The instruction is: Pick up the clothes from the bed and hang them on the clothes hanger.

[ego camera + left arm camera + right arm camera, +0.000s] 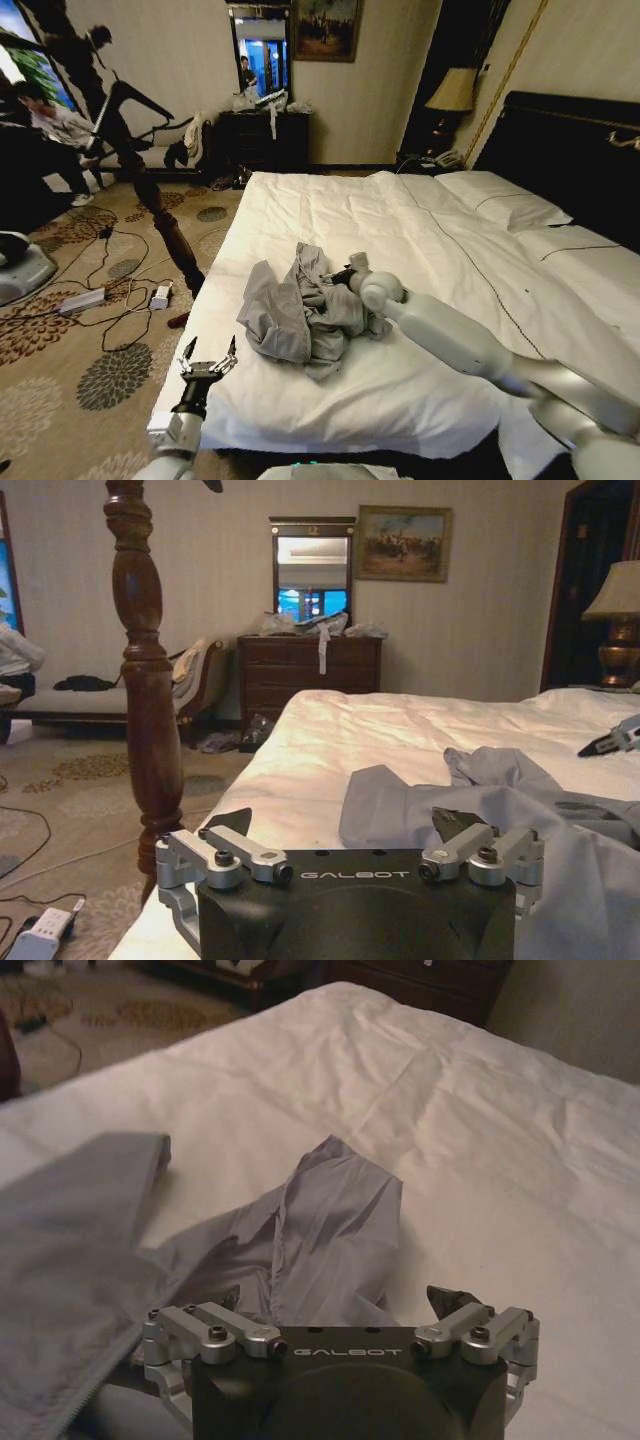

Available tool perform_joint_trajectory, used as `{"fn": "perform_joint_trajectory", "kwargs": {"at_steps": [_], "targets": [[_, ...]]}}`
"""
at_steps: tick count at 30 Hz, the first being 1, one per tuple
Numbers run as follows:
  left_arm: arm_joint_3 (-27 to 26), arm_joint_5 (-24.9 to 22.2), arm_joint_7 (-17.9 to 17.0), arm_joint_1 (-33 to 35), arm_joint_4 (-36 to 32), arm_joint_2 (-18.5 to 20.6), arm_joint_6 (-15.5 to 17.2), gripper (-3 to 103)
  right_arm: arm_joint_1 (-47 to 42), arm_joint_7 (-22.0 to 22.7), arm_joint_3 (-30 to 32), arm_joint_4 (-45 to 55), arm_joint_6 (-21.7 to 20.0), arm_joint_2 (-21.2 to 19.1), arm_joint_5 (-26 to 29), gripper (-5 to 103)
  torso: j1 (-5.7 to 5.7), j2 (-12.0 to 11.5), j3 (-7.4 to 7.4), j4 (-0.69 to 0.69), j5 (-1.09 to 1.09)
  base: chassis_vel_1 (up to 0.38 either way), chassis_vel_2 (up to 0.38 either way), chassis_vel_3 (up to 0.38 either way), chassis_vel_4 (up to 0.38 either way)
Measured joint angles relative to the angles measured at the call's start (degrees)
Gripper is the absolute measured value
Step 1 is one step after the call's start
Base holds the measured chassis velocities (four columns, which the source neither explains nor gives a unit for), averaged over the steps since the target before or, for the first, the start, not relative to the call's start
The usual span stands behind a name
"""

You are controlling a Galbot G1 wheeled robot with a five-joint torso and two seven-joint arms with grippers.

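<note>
Clothes: you had the grey clothes [300, 315] lying crumpled in a loose heap on the bed [420, 230], on the white duvet toward its foot and nearer the carpet-side edge than the headboard.
Right gripper: your right gripper [340, 275] was low over the heap, at its headboard-side rim. In the right wrist view the jaws stood wide apart [340, 1305], with a raised fold of grey cloth [330, 1225] just ahead of them and nothing held between them.
Left gripper: your left gripper [207, 357] hung over the bed's foot corner, just inside the mattress edge and clear of the clothes. Its fingers were spread wide and empty; in the left wrist view [340, 835] the grey cloth [500, 800] lay mostly to their right, farther along the duvet.
Bedpost: a dark turned wooden post [165, 225] rose from the carpet just beside the bed's long edge, near your left gripper.
Pillows: white pillows [505, 205] lay against the dark headboard, well apart from the clothes.
</note>
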Motion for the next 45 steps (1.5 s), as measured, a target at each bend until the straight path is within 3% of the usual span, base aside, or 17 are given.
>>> {"fn": "perform_joint_trajectory", "kwargs": {"at_steps": [9,17,27,31,35,38,41,45], "targets": [[-2.3,-2.0,0.8,1.0,-0.3,0.4,-0.7,99,3.8,0.4,-7.0,-5.9,-2.1,2.4,-3.3,100,-0.01,0.0,0.0,-0.02,0.0,0.0,0.0,0.0,0.0],[-2.5,-2.5,0.8,0.8,0.0,0.2,-0.8,99,4.3,3.7,-8.0,-8.3,-4.7,5.3,1.3,100,-0.01,0.0,-0.01,-0.02,0.0,0.0,0.0,0.0,0.0],[-2.7,-3.5,0.8,0.7,0.3,0.2,-1.0,99,6.6,4.1,-11.6,-11.7,-4.9,10.6,1.1,103,-0.01,0.0,0.0,0.01,0.0,0.0,0.0,0.0,0.0],[-3.0,-3.9,0.9,1.1,0.5,0.2,-1.6,99,7.0,4.0,-12.4,-12.9,-5.4,11.7,0.7,97,-0.01,0.0,-0.01,-0.01,0.0,0.0,0.0,0.0,0.0],[-3.4,-4.4,1.3,1.6,0.9,0.2,-1.9,99,7.5,4.1,-13.0,-13.8,-5.5,12.3,0.1,78,-0.01,0.0,-0.01,-0.01,-0.01,0.0,0.0,0.0,0.0],[-3.5,-4.6,1.4,1.6,1.0,0.5,-2.0,99,7.6,4.2,-13.2,-14.2,-5.5,12.3,0.2,72,-0.01,0.0,-0.01,0.0,0.0,0.0,0.0,0.0,0.0],[-3.5,-4.6,1.5,1.4,1.0,0.6,-2.0,99,7.6,4.5,-14.0,-15.2,-5.5,12.1,0.4,56,-0.01,0.0,0.0,-0.03,0.0,0.0,0.0,0.0,0.0],[-3.2,-4.5,1.5,1.2,1.0,0.5,-2.0,99,7.4,4.5,-14.4,-16.7,-5.5,12.1,0.0,45,0.0,0.0,0.0,-0.01,0.0,0.0,0.0,0.0,0.0]]}}
